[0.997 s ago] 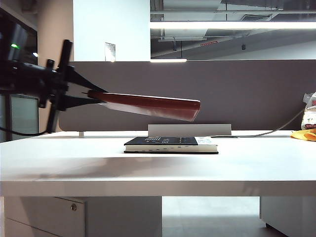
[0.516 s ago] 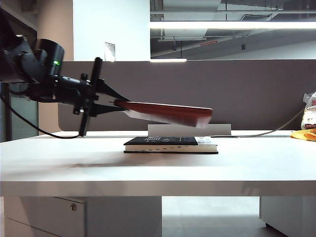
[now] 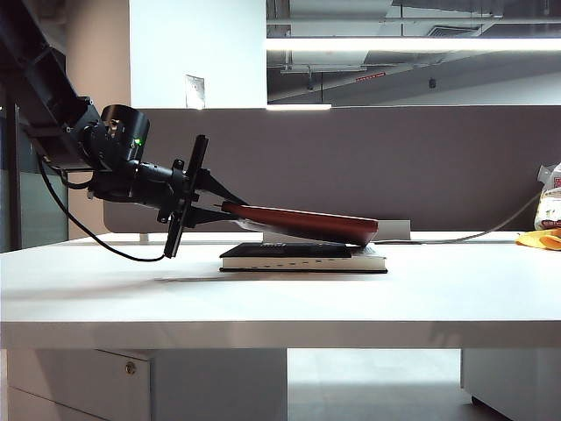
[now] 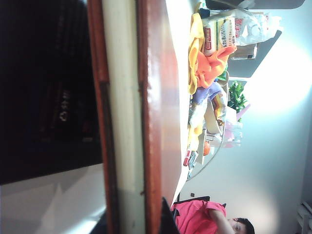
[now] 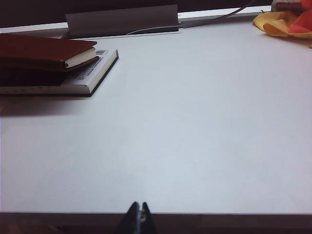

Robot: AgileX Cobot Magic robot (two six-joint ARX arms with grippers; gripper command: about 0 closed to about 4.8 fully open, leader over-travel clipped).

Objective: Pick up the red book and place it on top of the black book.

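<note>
The left fingers (image 3: 226, 209) hold the red book (image 3: 302, 223) by one short end, closed narrow on its thin edge. From the fingers the book reaches out and slopes down; its far end rests on, or is just above, the black book (image 3: 302, 256), and I cannot tell if they touch. In the left wrist view the red book (image 4: 156, 107) fills the middle, with its pale page edge showing and the black book (image 4: 48, 87) beside it.

The right fingers (image 5: 139, 214) are pressed together and hold nothing. They point nearly level, well above desk height, toward the desk's front edge, well apart from both books.

What could go wrong: the red book is tilted. If the fingers let go now, the held end would fall and could slide the book off to the side or push the black book. Also the red book seems shifted toward the fingers, so it may lie with an overhang.

The desk (image 3: 280, 294) is white and smooth. Behind it stands a grey partition (image 3: 438, 167), and a yellow cloth (image 3: 539, 239) lies at the far edge.
</note>
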